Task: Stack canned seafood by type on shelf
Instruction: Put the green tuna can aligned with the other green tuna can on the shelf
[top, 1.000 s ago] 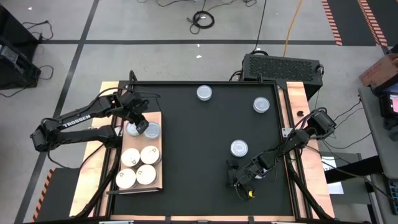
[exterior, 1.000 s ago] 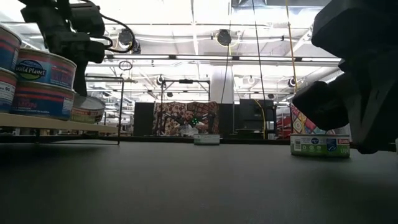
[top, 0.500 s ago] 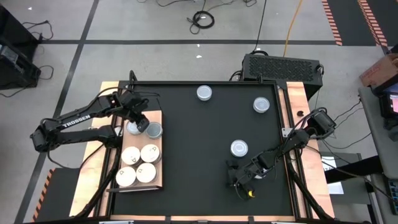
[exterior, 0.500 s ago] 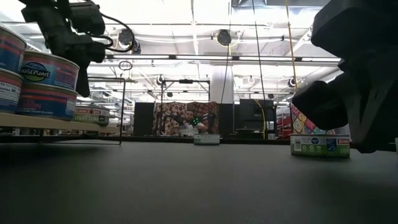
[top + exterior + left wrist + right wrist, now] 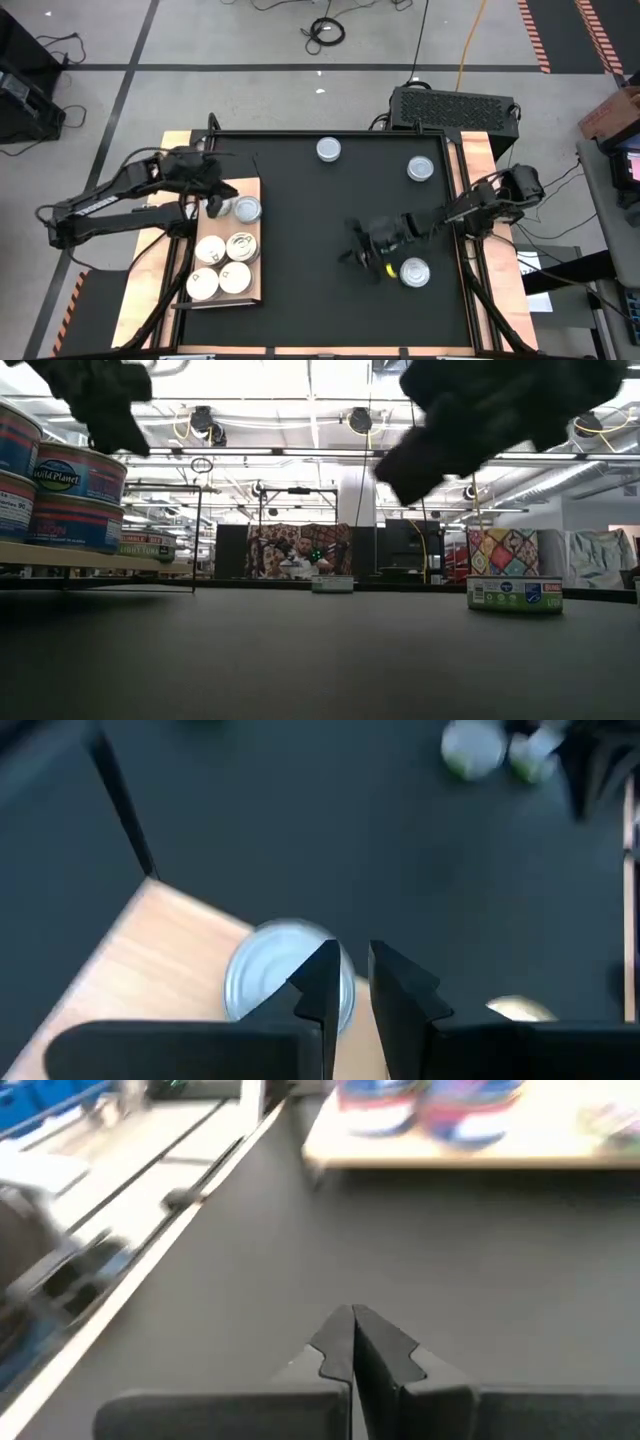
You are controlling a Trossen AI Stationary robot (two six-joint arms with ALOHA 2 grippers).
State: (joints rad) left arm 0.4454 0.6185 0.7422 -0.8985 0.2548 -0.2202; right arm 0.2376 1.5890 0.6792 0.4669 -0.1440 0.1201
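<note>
The right gripper [image 5: 358,252] hangs over the black mat [image 5: 300,250] with its fingers [image 5: 352,1342] pressed together on nothing; a silver-topped tin [image 5: 414,271] lies on the mat just beside it. On the mat's left edge sits the wooden shelf [image 5: 255,290], carrying 4 cream-topped tins [image 5: 222,265] nearer and 2 silver-topped tins [image 5: 246,209] at its far end. The left gripper [image 5: 211,188] hovers beside those tins, its fingers [image 5: 320,982] a narrow gap apart and empty. Farther back, 2 more silver tins [image 5: 328,150] rest well apart on the mat.
</note>
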